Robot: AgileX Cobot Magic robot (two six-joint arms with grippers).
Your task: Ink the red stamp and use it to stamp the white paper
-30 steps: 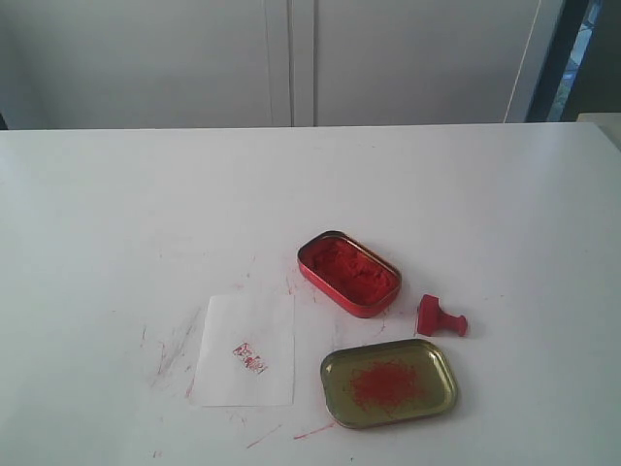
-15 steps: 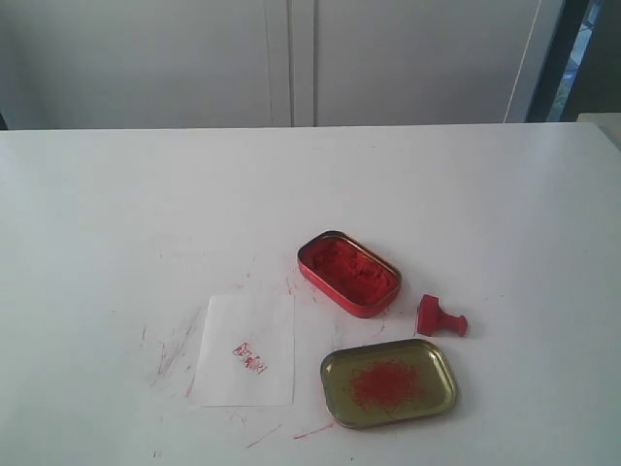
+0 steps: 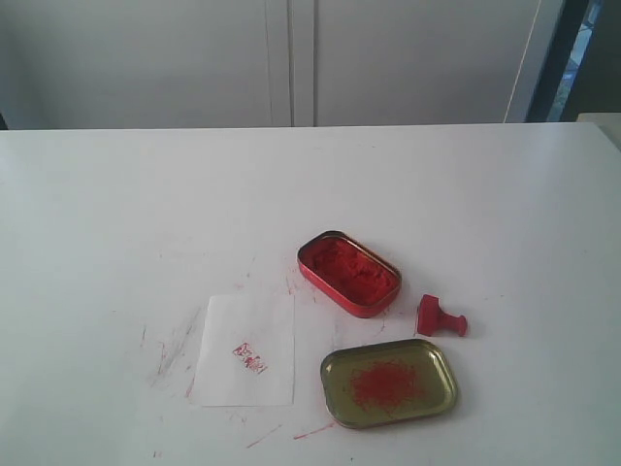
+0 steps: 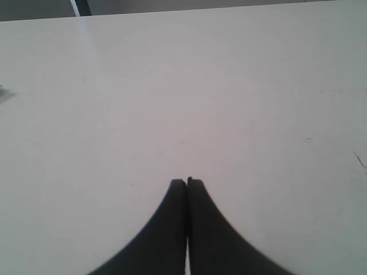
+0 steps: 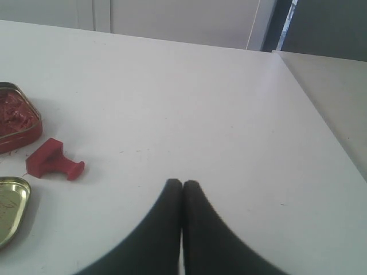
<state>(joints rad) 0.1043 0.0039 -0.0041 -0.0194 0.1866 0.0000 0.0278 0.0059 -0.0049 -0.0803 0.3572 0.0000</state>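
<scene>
Print on one white paper sheet (image 3: pixel 246 349) illegible. One small red plastic stamp (image 3: pixel 441 317) on side, right of one red oval ink tin (image 3: pixel 349 273); one gold metal lid (image 3: pixel 389 382) nearer. Tips together, empty: left gripper (image 4: pixel 187 182), right gripper (image 5: pixel 182 183).

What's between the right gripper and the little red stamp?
Nothing. In the right wrist view, only bare white table separates the right gripper and the red stamp.

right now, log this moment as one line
left gripper: shut, empty | right gripper: shut, empty | stamp: lying on its side by tin | paper: bears red mark
</scene>
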